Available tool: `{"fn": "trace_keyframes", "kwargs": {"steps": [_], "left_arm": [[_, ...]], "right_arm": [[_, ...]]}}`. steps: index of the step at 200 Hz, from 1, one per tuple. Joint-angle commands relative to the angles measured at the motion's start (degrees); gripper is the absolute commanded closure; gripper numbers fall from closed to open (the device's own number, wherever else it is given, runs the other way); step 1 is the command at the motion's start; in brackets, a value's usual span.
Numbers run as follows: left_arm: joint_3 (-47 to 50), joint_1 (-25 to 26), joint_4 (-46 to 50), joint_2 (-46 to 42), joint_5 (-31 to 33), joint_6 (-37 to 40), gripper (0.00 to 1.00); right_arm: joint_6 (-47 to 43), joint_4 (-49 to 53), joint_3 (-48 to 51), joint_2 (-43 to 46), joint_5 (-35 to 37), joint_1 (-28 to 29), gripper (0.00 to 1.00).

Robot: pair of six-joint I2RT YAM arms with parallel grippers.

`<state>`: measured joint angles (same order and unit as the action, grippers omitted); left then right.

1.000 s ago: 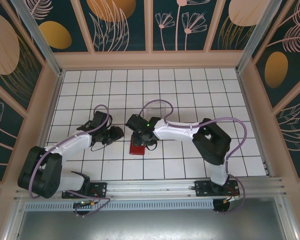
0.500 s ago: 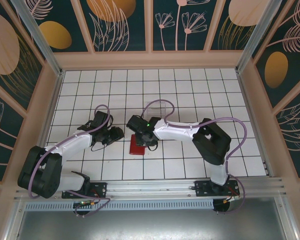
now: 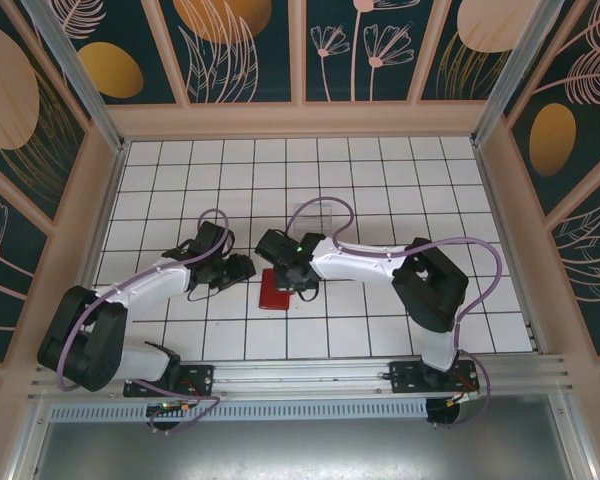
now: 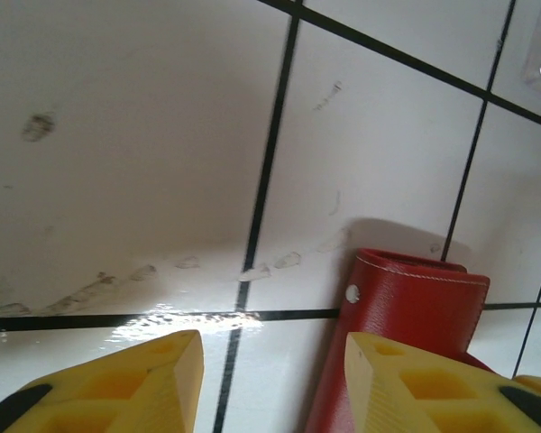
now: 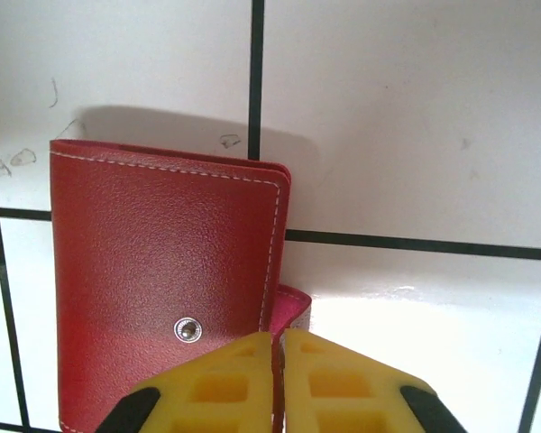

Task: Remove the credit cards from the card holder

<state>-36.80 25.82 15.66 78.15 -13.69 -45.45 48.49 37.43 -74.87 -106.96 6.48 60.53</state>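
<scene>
- Red and grained like leather, the wallet [image 3: 274, 295] is lying folded shut on the white tiled table [image 3: 380, 180]. It is sitting near the middle, a little toward the near edge, between the two arms.
- Its snap stud [image 5: 188, 330] is facing up in the right wrist view, and the small tab [image 5: 294, 305] is poking out at the wallet's side.
- I'm judging the job as barely starting. The wallet is not yet opened, and the cards are presumably sitting inside the fold.
- What I'm reading as left to do is unfolding the wallet, then drawing each card from its pocket and laying it on the table.
- The right gripper [image 5: 278, 350] is hanging right over the wallet's edge. Its yellow fingers [image 5: 225, 379] are pressing together with hardly a slit between them.
- Their tips are sitting right at the tab, and I cannot tell whether they are pinching it or merely touching beside it.
- The left gripper [image 4: 272, 361] is hovering low just beside the wallet, its fingers [image 4: 144, 379] standing partway apart and holding nothing.
- One of those fingers is showing in front of the wallet's near corner in the left wrist view. Whether it is touching the wallet, I cannot tell.
</scene>
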Motion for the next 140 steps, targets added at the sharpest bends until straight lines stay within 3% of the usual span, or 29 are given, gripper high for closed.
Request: {"fn": "trace_keyframes", "kwargs": {"steps": [1,53,140], "left_arm": [[-2.46,2.12,0.62,1.49,0.1,-0.17,0.52],[-3.15,4.48,-0.84,2.29,-2.54,-0.58,0.46],[-2.84,4.74,-1.94,-0.12,-6.3,-0.87,0.28]], "right_arm": [[0.73,1.04,0.34,2.87,2.56,0.19,0.96],[1.78,-0.98,1.07,8.05,2.24,0.14,1.0],[2.78,-5.03,2.77,11.28,-0.2,0.17,1.0]]}}
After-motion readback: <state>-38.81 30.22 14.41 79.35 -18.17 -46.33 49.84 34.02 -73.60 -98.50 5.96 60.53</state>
